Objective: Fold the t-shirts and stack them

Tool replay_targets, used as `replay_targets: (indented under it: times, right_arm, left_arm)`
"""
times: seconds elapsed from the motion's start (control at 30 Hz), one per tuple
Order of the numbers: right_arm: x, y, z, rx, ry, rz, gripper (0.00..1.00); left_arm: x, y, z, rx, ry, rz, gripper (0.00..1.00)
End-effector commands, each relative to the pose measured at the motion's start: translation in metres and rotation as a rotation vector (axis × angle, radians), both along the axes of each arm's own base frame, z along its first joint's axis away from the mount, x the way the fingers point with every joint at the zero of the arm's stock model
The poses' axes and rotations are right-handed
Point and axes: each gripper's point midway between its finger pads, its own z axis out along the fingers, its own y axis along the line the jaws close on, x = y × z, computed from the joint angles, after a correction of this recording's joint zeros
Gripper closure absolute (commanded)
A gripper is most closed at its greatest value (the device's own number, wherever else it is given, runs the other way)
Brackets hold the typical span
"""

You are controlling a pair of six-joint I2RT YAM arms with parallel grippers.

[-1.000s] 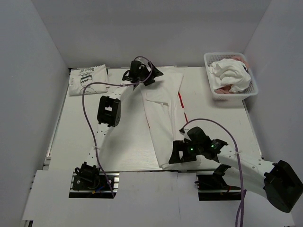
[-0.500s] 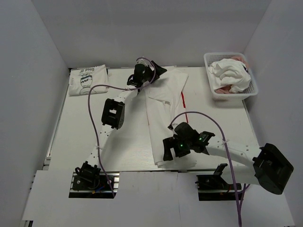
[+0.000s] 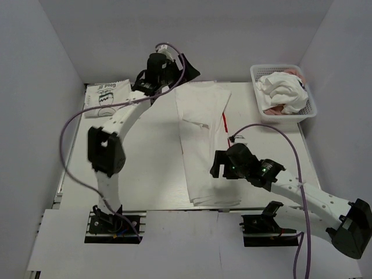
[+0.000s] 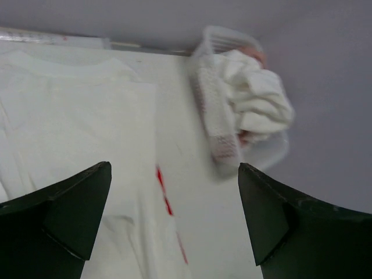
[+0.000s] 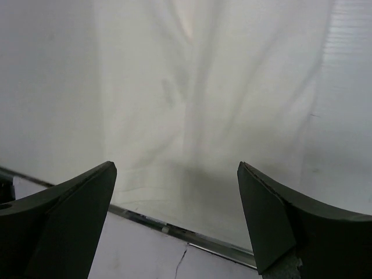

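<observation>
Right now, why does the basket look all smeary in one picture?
Left wrist view: the basket is smeared, probably camera shake; top view: the basket looks sharp; right wrist view: the shirt looks soft, with a grey shadow on it.

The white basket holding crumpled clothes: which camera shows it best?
The top external view: the whole basket shows sharply at the far right, crumpled shirts heaped inside. The left wrist view shows it blurred, from the side. The right wrist view misses it, showing the flat shirt instead.
</observation>
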Motion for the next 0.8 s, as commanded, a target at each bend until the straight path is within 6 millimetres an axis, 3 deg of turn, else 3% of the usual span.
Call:
replay_targets:
  times: [0.0,0.03,0.07,0.1,0.13,0.2,0.23,0.33,0.37,0.4,0.47,0.5,0.6,0.77]
  right_arm:
    - [0.003,-0.045,-0.015,-0.091,0.026,-0.227,0.10]
    - [0.005,-0.052,-0.014,-0.094,0.024,-0.262,0.10]
    - [0.001,-0.064,-0.020,-0.138,0.032,-0.280,0.10]
    - [0.000,-0.077,-0.020,-0.157,0.024,-0.312,0.10]
    - [0.003,-0.081,-0.019,-0.165,0.013,-0.335,0.10]
    - [0.001,-0.094,-0.025,-0.180,0.006,-0.361,0.10]
    - [0.000,-0.096,-0.027,-0.175,0.019,-0.367,0.10]
    - [-0.010,-0.100,-0.043,-0.185,0.081,-0.343,0.10]
    - [-0.014,-0.102,-0.048,-0.201,0.100,-0.326,0.10]
    - [-0.019,-0.100,-0.050,-0.189,0.130,-0.305,0.10]
    - [-0.027,-0.088,-0.048,-0.141,0.163,-0.235,0.10]
    - [-0.028,-0.086,-0.045,-0.123,0.170,-0.227,0.10]
    - [-0.039,-0.081,-0.047,-0.096,0.212,-0.182,0.10]
    - [-0.054,-0.082,-0.058,-0.090,0.284,-0.186,0.10]
  left_arm:
    - [-0.106,0.011,0.073,0.038,-0.043,-0.069,0.01]
    - [-0.144,0.012,0.052,0.051,0.005,-0.098,0.01]
    - [-0.160,0.015,0.040,0.052,0.037,-0.080,0.01]
    - [-0.192,0.014,0.018,0.052,0.073,-0.109,0.01]
    - [-0.199,0.017,-0.007,0.068,0.132,-0.103,0.01]
    - [-0.241,0.008,-0.025,0.081,0.191,-0.147,0.01]
    - [-0.264,0.010,-0.063,0.109,0.283,-0.158,0.01]
    - [-0.338,-0.009,-0.122,0.175,0.452,-0.338,0.01]
    - [-0.366,-0.018,-0.133,0.218,0.497,-0.408,0.01]
    - [-0.389,-0.010,-0.158,0.304,0.589,-0.409,0.01]
    - [-0.432,-0.013,-0.174,0.380,0.654,-0.468,0.01]
    - [-0.447,-0.013,-0.182,0.396,0.683,-0.493,0.01]
    - [-0.466,-0.014,-0.179,0.416,0.682,-0.489,0.01]
    - [-0.472,-0.008,-0.180,0.438,0.672,-0.441,0.01]
